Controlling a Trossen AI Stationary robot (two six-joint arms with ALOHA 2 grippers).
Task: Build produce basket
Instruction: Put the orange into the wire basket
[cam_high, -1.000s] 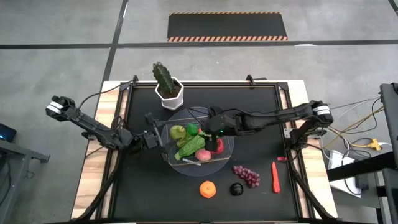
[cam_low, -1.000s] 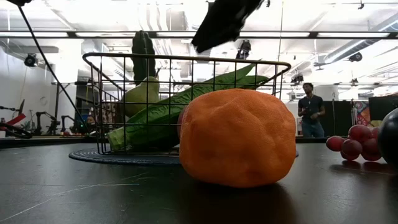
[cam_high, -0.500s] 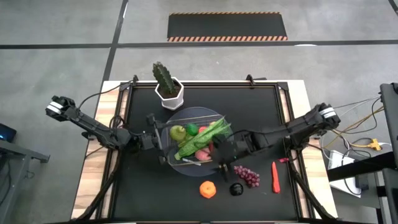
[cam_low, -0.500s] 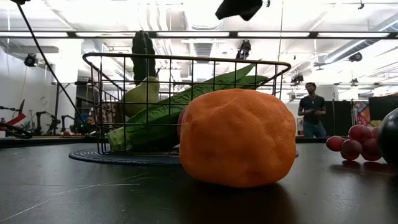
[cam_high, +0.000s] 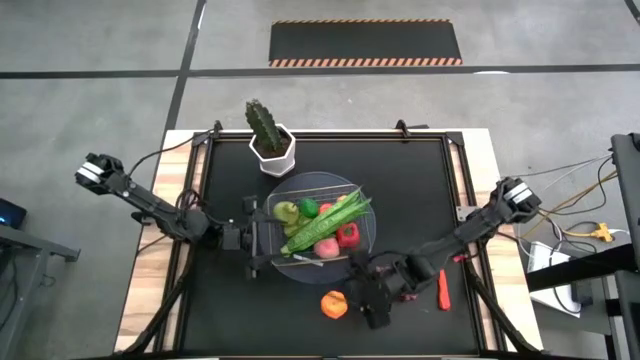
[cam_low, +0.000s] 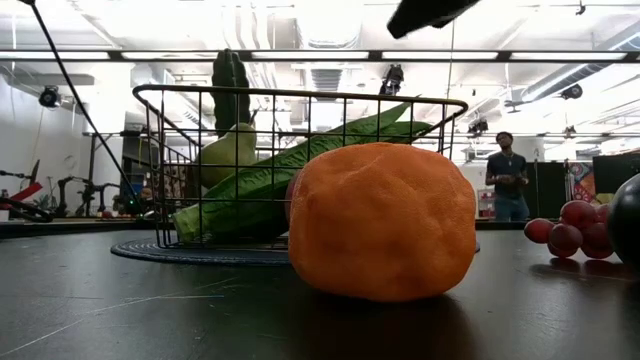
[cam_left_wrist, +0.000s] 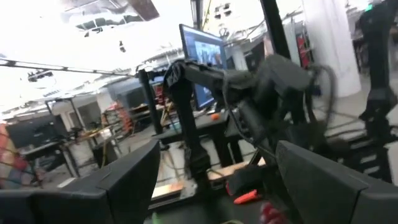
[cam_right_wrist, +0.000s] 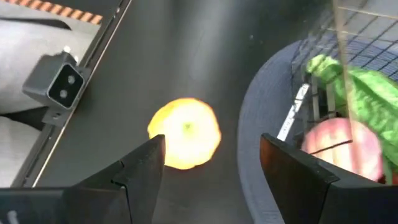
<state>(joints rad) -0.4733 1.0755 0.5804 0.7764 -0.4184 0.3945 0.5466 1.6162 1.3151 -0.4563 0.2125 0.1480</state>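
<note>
1. High view shows the basket (cam_high: 318, 228) in the middle of the black table (cam_high: 420, 190), with a green apple (cam_high: 287, 211), a lime (cam_high: 309, 208), a red pepper (cam_high: 347, 236), a pinkish fruit (cam_high: 326, 248) and a long leafy vegetable (cam_high: 325, 226) already lying inside it.
2. The orange (cam_high: 334, 304) sits on the table near the front edge, just outside the basket. The red chili (cam_high: 442, 284) lies further to the right, well apart from the basket.
3. The right gripper (cam_high: 372, 300) hangs above the table just beside the orange. In the right wrist view its two fingers stand spread, nothing is between them, and the orange (cam_right_wrist: 185, 133) is visible in the gap below.
4. The left gripper (cam_high: 252, 238) is at the left rim of the basket. Its fingers are spread, and the pictures do not show them pinching anything.
5. The orange probably is a light toy with a slightly rough, matt skin, as the low view (cam_low: 381, 221) shows, so it should not slip much. It looks firm but maybe a little soft.
6. Because it is round, it can roll away if only one finger pushes it. A good hold seems to be across its widest middle, from above, with both fingers closing at the same time.
7. The grapes (cam_low: 568, 228) are still on the table, so the task is judged partly done.
</note>
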